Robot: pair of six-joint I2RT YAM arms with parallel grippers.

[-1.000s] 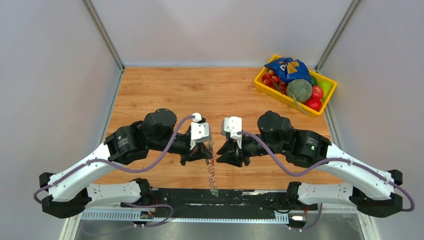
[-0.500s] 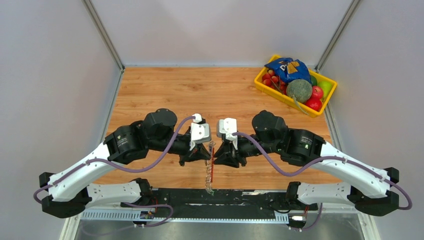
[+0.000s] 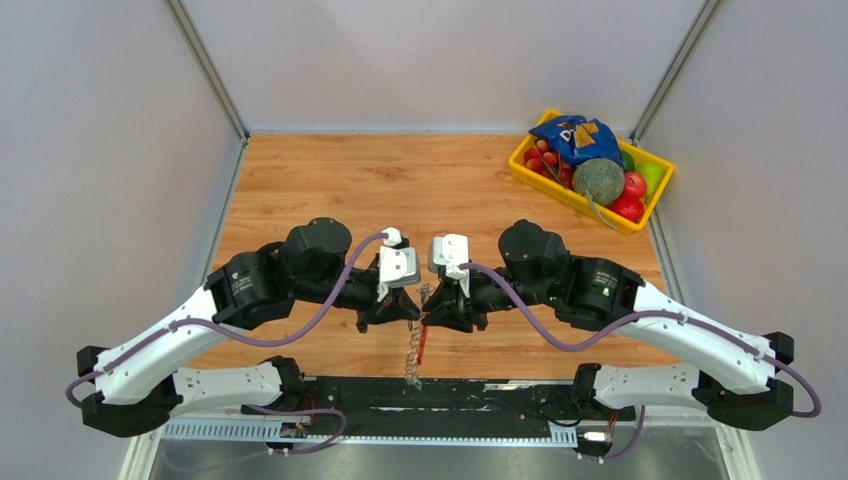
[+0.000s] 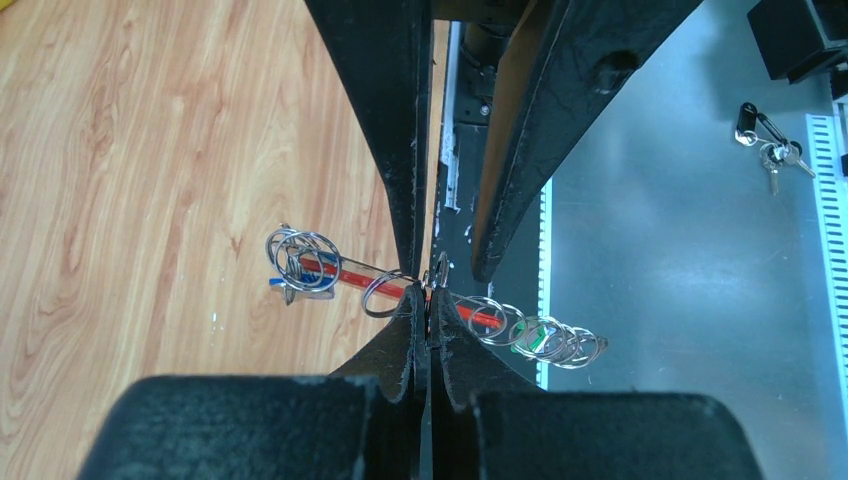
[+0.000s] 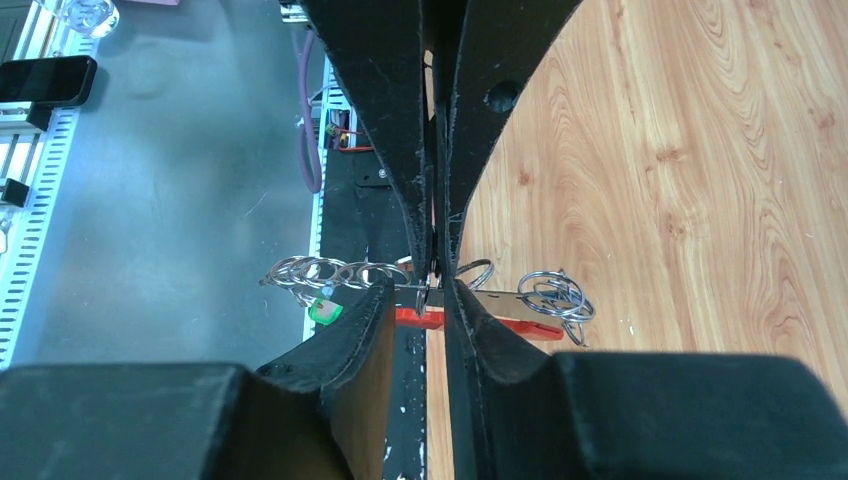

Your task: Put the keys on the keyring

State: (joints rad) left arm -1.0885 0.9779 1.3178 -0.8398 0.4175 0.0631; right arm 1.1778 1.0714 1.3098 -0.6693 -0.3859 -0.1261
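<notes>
The keyring hangs between my two grippers over the table's near edge. Its strap (image 3: 415,352) has a red strip (image 4: 340,272), a green tip (image 4: 540,336) and several silver rings (image 4: 500,318) threaded along it. My left gripper (image 4: 428,300) is shut, pinching a thin silver ring (image 4: 438,270) of the keyring at its fingertips. My right gripper (image 5: 432,290) faces it tip to tip. Its jaws stand a narrow gap apart around that same ring, and its fingers (image 4: 400,150) reach down in the left wrist view. A blue key (image 4: 284,283) hangs in a ring cluster (image 5: 556,292) at the strap's far end.
A yellow bin (image 3: 522,168) with fruit and a blue bag (image 3: 575,136) sits at the table's back right. A black rail (image 3: 480,392) runs along the near edge. Below the table, a separate bunch of keys (image 4: 768,142) and a phone (image 5: 45,80) lie on grey floor.
My right gripper has moved left until its tips meet the left gripper's, and its jaws have narrowed slightly. The hanging strap has swung a little left. The left gripper has stayed put.
</notes>
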